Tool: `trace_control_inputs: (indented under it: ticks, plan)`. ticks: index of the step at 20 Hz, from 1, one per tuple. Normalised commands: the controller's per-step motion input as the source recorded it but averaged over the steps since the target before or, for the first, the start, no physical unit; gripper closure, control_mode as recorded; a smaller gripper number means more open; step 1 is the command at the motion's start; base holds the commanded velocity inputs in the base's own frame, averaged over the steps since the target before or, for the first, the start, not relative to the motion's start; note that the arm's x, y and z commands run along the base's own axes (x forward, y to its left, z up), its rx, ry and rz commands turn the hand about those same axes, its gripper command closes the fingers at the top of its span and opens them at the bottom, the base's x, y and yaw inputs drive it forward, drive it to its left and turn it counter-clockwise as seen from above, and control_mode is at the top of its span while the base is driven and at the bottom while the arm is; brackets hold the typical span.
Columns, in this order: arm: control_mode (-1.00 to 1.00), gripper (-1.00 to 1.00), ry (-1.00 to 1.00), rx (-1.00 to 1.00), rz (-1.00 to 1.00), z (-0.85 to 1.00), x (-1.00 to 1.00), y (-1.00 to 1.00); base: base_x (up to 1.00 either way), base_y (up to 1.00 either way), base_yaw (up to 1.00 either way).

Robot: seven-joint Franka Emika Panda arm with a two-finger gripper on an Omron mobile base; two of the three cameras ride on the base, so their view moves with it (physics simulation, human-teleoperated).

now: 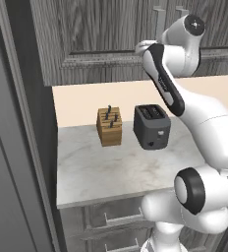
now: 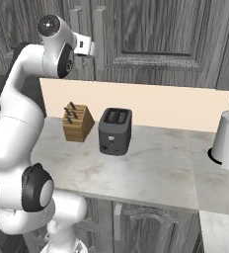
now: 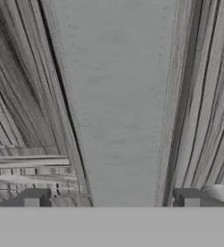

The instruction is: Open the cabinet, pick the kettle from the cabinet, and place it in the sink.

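Ahead of my wide-open gripper [image 3: 111, 198] stands the cabinet [image 3: 119, 96] handle [image 3: 119, 159]; doors look shut, nothing grasped yet.

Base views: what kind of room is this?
A rendered kitchen, by the look of it: a marble countertop carrying a toaster and a knife block, with a dark wood-grain cabinet above.

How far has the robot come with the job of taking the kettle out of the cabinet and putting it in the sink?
Nothing looks finished. The tall dark grey wood-grain cabinet has its doors closed. In hand: the open two-finger gripper is raised close to a long vertical silver bar handle, with one finger tip on each side of it and not yet closed. Left: pull the door open, pick the kettle, place it in the sink.
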Motion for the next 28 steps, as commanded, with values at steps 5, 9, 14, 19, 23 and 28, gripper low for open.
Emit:
trace_control_inputs:
  ticks: [5, 9, 14, 19, 23, 28]
  plan:
    - [-1.00, -1.00, -0.02, 0.00, 0.00, -0.11, 0.21, 0.05, 0.00, 0.00, 0.00]
    - [-1.00, -1.00, -0.01, 0.00, 0.00, -0.10, 0.19, 0.05, 0.00, 0.00, 0.00]
    - [-1.00, 1.00, 0.00, 0.00, 0.00, -0.07, 0.14, 0.07, 0.00, 0.00, 0.00]
    - [-1.00, 1.00, 0.00, 0.00, 0.00, -0.09, 0.10, 0.13, 0.00, 0.00, 0.00]
    - [-1.00, 1.00, 0.09, 0.00, 0.00, -0.12, -0.01, 0.21, 0.00, 0.00, 0.00]
    - [-1.00, 1.00, 0.01, 0.00, 0.00, -0.07, -0.32, 0.25, 0.00, 0.00, 0.00]
